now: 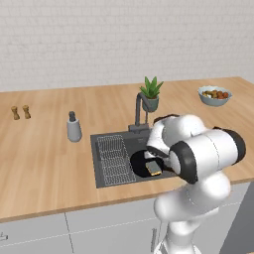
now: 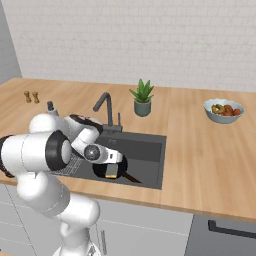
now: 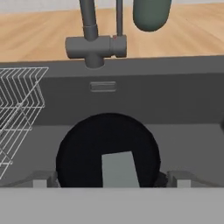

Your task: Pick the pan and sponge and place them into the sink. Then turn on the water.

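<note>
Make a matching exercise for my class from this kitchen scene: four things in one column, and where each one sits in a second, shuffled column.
Things:
1. Grey-green rectangular sponge
2. Round black frying pan
3. White wire grid rack
4. Blue-grey bowl of fruit

Places:
A. At the left side of the dark grey sink basin
B. On the wooden counter, far right of the sink
C. Lying inside the pan
D. On the sink floor, below the dark grey faucet

Pairs: 1-C, 2-D, 3-A, 4-B
</note>
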